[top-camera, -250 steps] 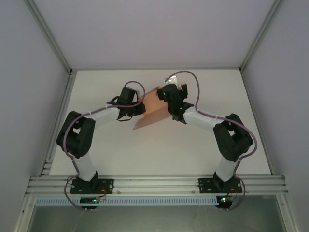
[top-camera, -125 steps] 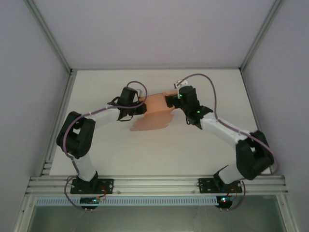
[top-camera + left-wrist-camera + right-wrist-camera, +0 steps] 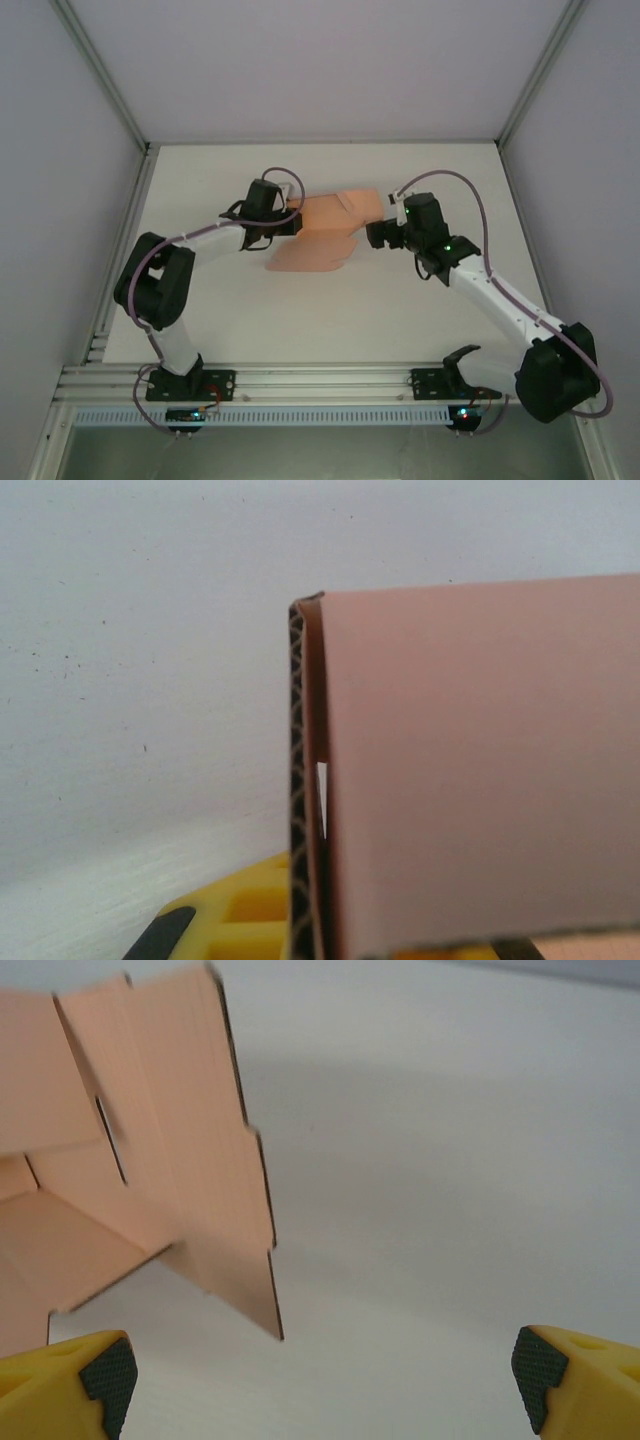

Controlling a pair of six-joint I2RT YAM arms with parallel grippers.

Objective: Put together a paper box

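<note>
The salmon-pink paper box (image 3: 325,232) is a partly folded sheet at the table's middle, its flaps spread toward the near side. My left gripper (image 3: 296,222) is shut on its left edge. In the left wrist view a folded pink panel (image 3: 480,770) stands between the jaws, with one yellow finger (image 3: 240,915) beside its corrugated edge. My right gripper (image 3: 378,233) hangs open just right of the box, apart from it. In the right wrist view the box's upright flaps (image 3: 170,1160) sit at the upper left, ahead of the wide-spread gripper (image 3: 325,1375) with nothing between its fingertips (image 3: 105,1375).
The white table (image 3: 250,320) lies bare in front of the box. Aluminium frame rails (image 3: 320,380) run along the near edge, and grey walls close in the left, right and far sides.
My right gripper has drawn back to the right, away from the box it was over. The sheet has dropped from a steep tilt to lie flatter. The left gripper keeps its grip.
</note>
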